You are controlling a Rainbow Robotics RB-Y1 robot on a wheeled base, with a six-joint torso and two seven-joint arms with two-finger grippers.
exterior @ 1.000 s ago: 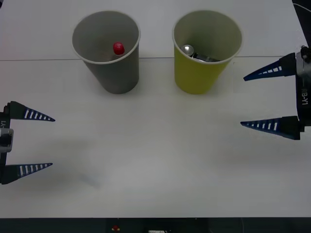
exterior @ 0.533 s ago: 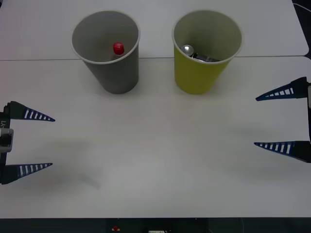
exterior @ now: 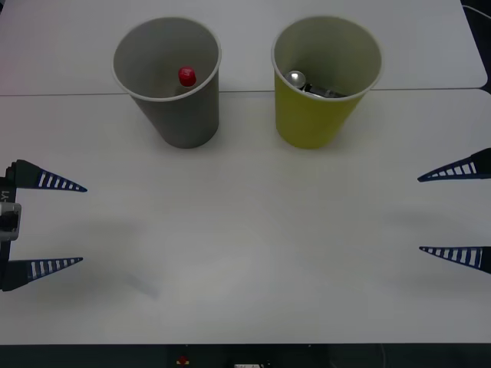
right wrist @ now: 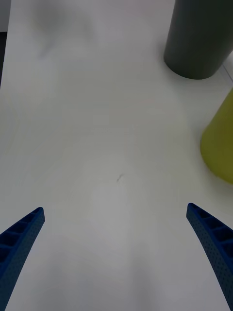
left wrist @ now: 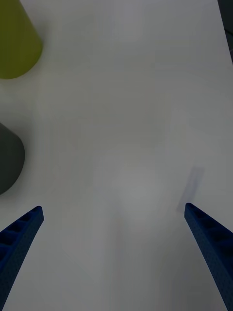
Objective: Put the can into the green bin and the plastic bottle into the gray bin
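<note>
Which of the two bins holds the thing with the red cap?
The gray bin, on the robot's left of the green bin. The plastic bottle stands inside it, red cap up; the green one holds the can.

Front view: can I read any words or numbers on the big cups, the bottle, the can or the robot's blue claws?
No text can be read.
Left gripper: small white marks on its wrist, cut off and too small to read.
Clear plastic bottle with a red cap, in the gray cup-shaped bin: label hidden.
Small metal can, in the yellow-green cup-shaped bin: nothing readable.
Right gripper: no text.
</note>
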